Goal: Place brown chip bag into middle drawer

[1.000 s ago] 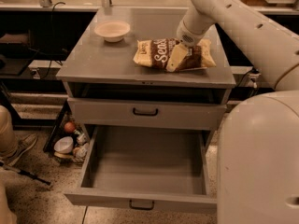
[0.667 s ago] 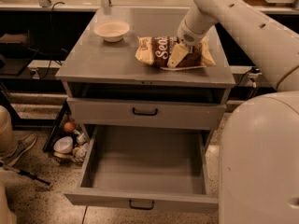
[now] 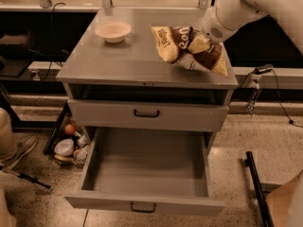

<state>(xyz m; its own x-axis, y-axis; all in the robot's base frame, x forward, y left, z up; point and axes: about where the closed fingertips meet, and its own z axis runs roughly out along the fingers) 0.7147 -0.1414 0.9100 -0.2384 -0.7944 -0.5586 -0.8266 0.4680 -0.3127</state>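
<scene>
The brown chip bag, dark brown with pale yellow ends and white lettering, hangs tilted just above the right side of the grey cabinet top. My gripper reaches in from the upper right on a white arm and is shut on the bag's right part. The middle drawer is pulled wide open below, its inside bare, and its front with a black handle is nearest the camera. The bag is above and behind the drawer opening.
A small cream bowl sits at the top's back left. A shallower closed drawer front lies above the open drawer. Clutter and a shoe lie on the floor at left. A black bar lies on the floor at right.
The bag has come up off the cabinet top in my gripper and now hangs tilted. The arm's bulk no longer fills the lower right.
</scene>
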